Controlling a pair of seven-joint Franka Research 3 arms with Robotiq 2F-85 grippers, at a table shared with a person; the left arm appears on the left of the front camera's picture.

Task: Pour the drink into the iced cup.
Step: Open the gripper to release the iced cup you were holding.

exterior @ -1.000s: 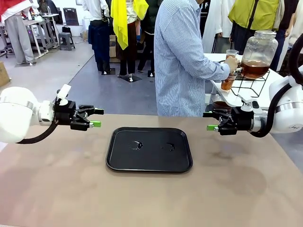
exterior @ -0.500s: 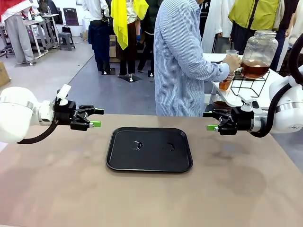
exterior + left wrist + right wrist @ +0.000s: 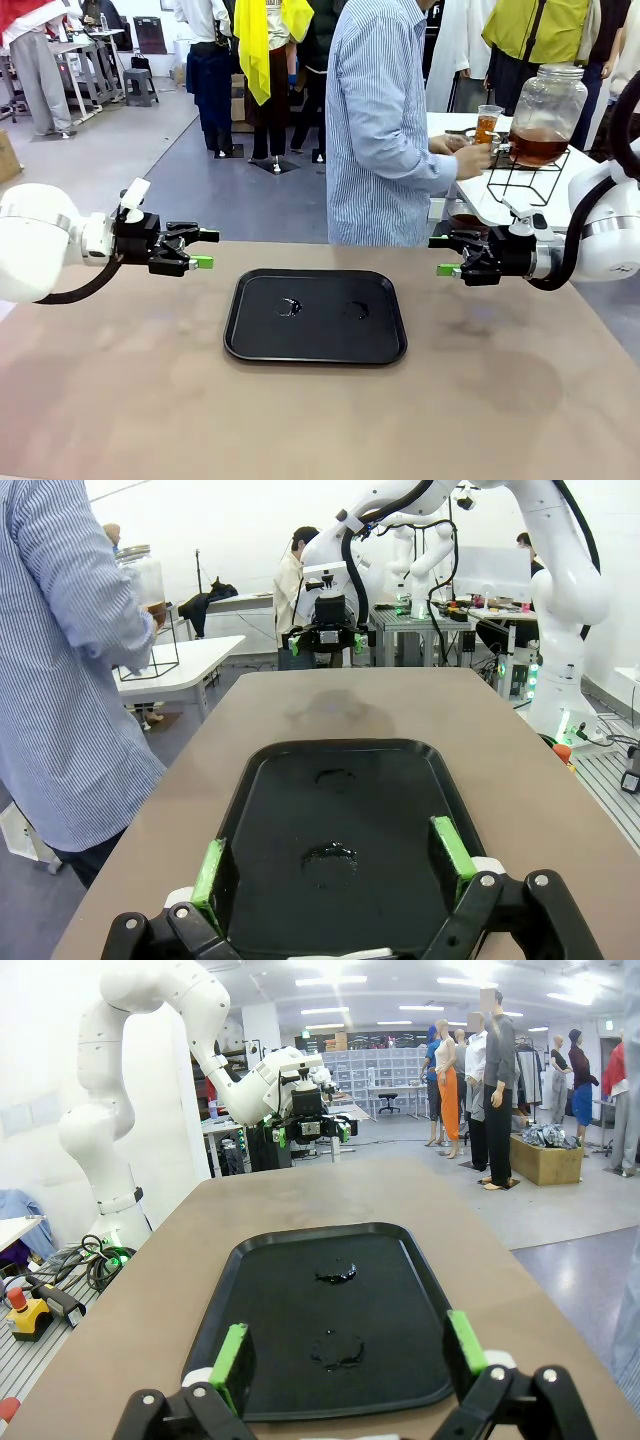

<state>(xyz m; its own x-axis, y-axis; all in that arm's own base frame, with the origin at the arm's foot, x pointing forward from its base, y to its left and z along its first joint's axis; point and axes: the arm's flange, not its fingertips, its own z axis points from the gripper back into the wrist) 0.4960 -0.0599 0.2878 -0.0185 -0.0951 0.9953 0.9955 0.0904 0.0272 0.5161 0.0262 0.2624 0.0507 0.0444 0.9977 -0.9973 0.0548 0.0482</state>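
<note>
Drink (image 3: 487, 128) sits in the person's cup by the jar (image 3: 545, 115); we keep left tool (image 3: 205, 249) and right tool (image 3: 443, 256) released beside the tray (image 3: 315, 345), waiting

No words, labels, brands or numbers can be read anywhere here; whatever print there is stays too small.
</note>
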